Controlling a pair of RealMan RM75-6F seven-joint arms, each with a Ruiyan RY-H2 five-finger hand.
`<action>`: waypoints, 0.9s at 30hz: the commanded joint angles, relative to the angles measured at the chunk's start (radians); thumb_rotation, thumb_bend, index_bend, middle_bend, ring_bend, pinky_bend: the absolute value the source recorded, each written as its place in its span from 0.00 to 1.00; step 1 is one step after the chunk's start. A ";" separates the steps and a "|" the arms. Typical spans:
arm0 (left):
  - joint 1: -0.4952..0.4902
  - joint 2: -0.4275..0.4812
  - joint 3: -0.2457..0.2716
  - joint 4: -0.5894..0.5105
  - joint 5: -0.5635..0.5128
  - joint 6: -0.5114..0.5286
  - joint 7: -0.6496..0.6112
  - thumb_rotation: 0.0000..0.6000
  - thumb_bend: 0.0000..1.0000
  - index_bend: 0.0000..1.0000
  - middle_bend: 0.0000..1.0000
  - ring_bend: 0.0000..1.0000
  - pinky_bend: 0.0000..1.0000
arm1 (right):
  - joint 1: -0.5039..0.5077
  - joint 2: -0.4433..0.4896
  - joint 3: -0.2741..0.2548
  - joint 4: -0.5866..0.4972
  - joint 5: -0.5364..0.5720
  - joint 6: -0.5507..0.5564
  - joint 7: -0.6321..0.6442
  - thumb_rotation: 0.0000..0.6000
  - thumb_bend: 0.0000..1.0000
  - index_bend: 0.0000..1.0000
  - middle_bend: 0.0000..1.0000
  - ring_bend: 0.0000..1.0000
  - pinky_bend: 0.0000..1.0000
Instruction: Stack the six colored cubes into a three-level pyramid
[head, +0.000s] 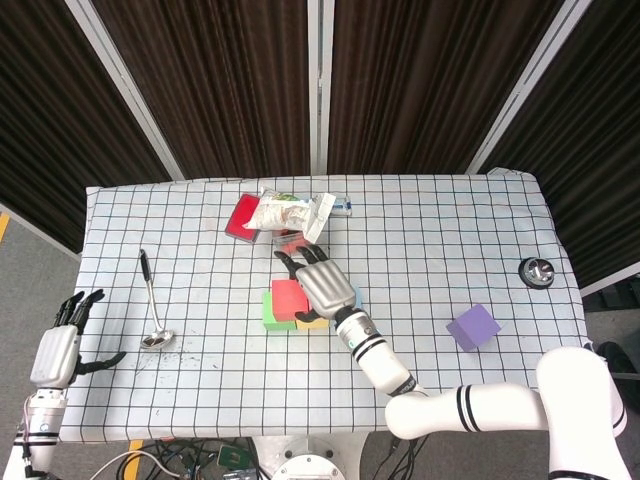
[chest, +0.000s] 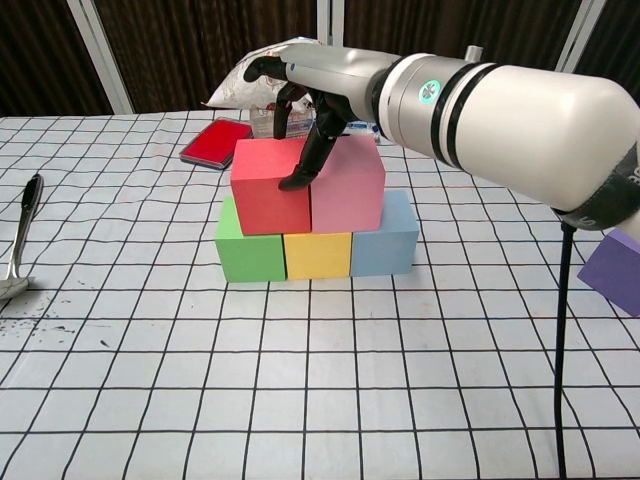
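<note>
On the table a green cube (chest: 250, 255), a yellow cube (chest: 317, 255) and a blue cube (chest: 385, 240) form a row. A red cube (chest: 265, 190) and a pink cube (chest: 350, 185) sit side by side on top of them. My right hand (chest: 320, 85) arches over this upper pair, fingers spread and hanging behind, thumb tip touching the front at the red-pink seam. From the head view the right hand (head: 322, 283) hides the pink cube. A purple cube (head: 473, 326) lies alone at the right. My left hand (head: 60, 348) hangs open off the table's left edge.
A spoon (head: 152, 300) lies on the left side. A red flat case (head: 243, 215) and a crinkled white bag (head: 285, 212) sit behind the stack. A small round metal object (head: 537, 271) rests near the right edge.
</note>
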 joint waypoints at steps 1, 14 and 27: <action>0.000 0.000 0.000 -0.001 0.000 0.001 0.000 1.00 0.00 0.09 0.13 0.00 0.01 | 0.000 0.000 0.000 0.001 0.001 0.000 -0.001 1.00 0.15 0.00 0.41 0.06 0.00; 0.000 0.001 0.000 0.000 0.000 -0.001 -0.003 1.00 0.00 0.09 0.13 0.00 0.01 | 0.003 -0.001 -0.002 0.003 0.009 -0.005 -0.006 1.00 0.15 0.00 0.41 0.06 0.00; -0.002 0.001 0.002 -0.001 0.000 -0.005 -0.007 1.00 0.00 0.09 0.13 0.00 0.01 | 0.002 0.011 -0.004 0.001 0.006 -0.029 0.010 1.00 0.07 0.00 0.26 0.05 0.00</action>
